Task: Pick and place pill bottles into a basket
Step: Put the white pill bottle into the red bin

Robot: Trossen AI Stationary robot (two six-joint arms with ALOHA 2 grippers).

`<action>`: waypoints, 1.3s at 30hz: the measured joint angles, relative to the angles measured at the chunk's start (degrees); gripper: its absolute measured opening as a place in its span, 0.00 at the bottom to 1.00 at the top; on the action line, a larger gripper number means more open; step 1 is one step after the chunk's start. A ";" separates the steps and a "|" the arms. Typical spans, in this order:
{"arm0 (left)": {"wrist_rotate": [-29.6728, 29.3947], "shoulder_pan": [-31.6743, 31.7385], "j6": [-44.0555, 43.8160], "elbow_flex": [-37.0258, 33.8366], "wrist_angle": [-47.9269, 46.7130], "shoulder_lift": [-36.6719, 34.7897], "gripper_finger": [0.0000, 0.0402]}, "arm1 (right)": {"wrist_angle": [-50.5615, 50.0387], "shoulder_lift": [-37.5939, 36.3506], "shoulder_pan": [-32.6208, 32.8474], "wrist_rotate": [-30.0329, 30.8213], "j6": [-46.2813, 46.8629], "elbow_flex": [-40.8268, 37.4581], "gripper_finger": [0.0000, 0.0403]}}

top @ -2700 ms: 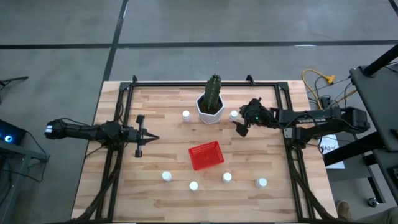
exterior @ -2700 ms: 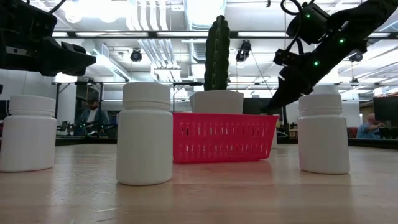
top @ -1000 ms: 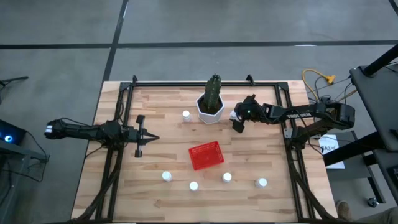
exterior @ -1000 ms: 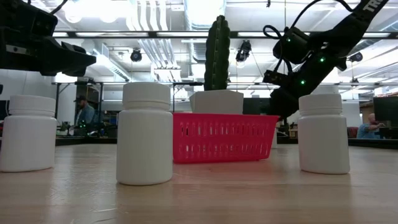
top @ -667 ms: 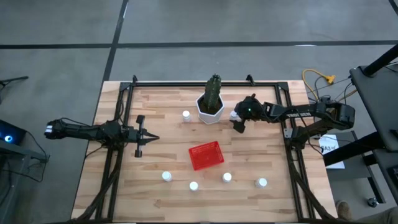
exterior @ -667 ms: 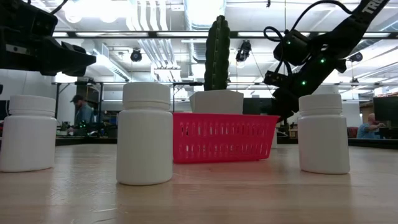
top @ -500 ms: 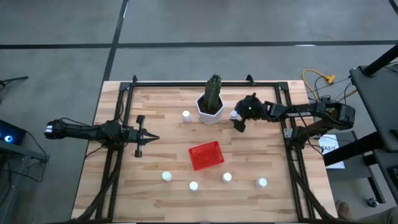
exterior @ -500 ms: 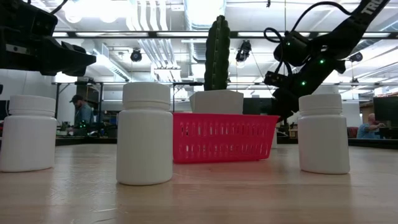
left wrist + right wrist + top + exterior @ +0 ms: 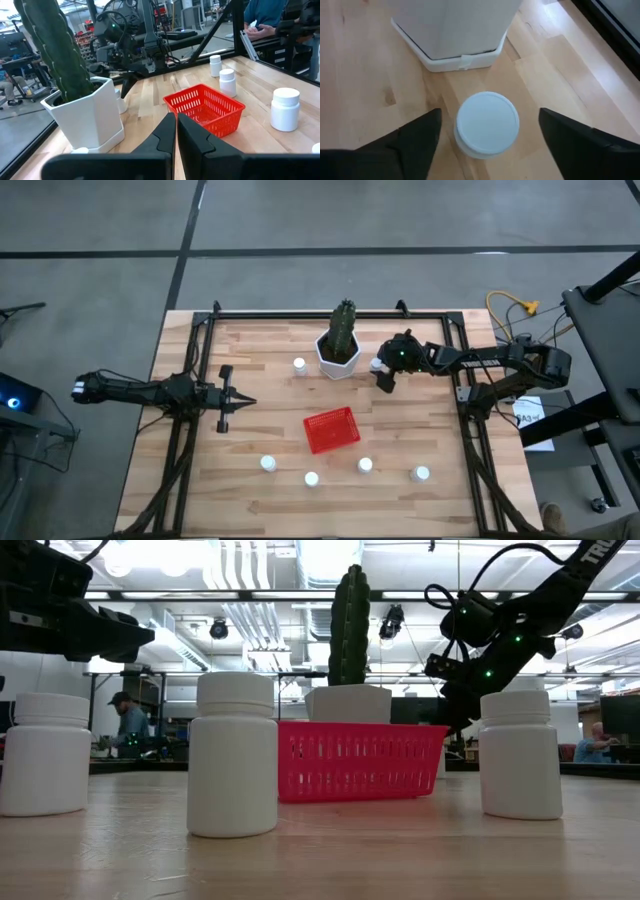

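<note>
A white pill bottle [image 9: 377, 364] stands upright on the wooden table just right of the cactus pot. My right gripper [image 9: 490, 114] is above it, slanting down and open. One finger stands on each side of its cap [image 9: 487, 122] without touching. The red basket [image 9: 331, 429] sits mid-table. Another bottle [image 9: 299, 364] stands left of the pot, and several more [image 9: 365, 465] stand in a row near the front edge. My left gripper [image 9: 245, 402] waits at the table's left, shut on nothing.
The white hexagonal pot with the green cactus [image 9: 340, 345] stands close beside the bottle under my right gripper; its base [image 9: 460, 55] is near the fingers. Dark frame rails [image 9: 200, 330] run along the table's far, left and right sides. People show in the room behind.
</note>
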 joint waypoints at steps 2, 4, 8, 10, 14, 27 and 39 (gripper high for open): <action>0.00 -0.02 0.00 0.00 -0.02 0.00 0.00 | 0.00 0.00 -0.02 -0.95 -0.10 -0.02 0.70; 0.00 -0.02 0.00 0.00 -0.04 0.00 0.00 | -0.02 0.00 0.00 -1.14 -0.07 -0.02 0.63; 0.00 -0.01 -0.01 0.00 -0.14 0.00 0.00 | -0.02 0.00 0.00 -1.21 -0.25 -0.02 0.46; 0.00 0.00 0.00 0.00 -0.13 0.00 0.00 | 0.09 -0.02 0.00 -1.24 -0.27 -0.02 0.37; 0.00 -0.02 0.00 0.00 -0.11 0.00 0.00 | 0.11 -0.02 0.00 -1.24 -0.68 -0.02 0.36; 0.00 -0.02 -0.01 0.00 0.04 0.00 0.00 | -5.48 -0.68 0.07 -2.72 -1.08 3.16 0.36; -0.02 -0.01 0.00 0.00 0.02 0.00 0.00 | -9.55 -9.70 3.90 -7.35 3.15 5.75 0.36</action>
